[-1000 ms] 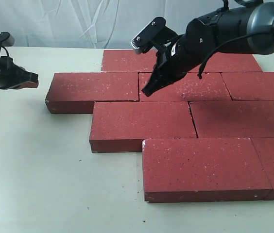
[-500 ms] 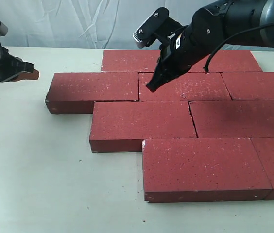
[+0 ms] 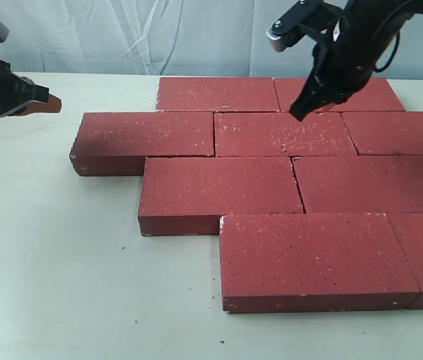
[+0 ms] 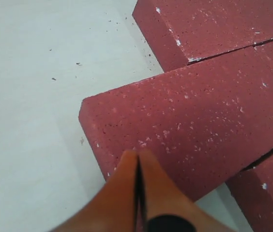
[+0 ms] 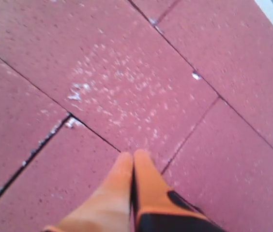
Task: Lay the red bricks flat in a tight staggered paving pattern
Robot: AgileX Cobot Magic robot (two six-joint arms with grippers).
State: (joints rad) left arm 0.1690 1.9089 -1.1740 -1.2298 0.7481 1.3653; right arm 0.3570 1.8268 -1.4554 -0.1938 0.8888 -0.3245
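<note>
1. The bricks lie flat on the table in four staggered rows, with most joints snug.
2. Both pairs of jaws are pressed together and empty. The right gripper hangs over the back rows, and the left gripper is off the pattern's left end.
3. Any last nudge should, I'd say, be a slow, low sideways push.
4. Since a second ago the right gripper has lifted and swung rightward, while the left gripper has risen with little sideways movement.
</note>
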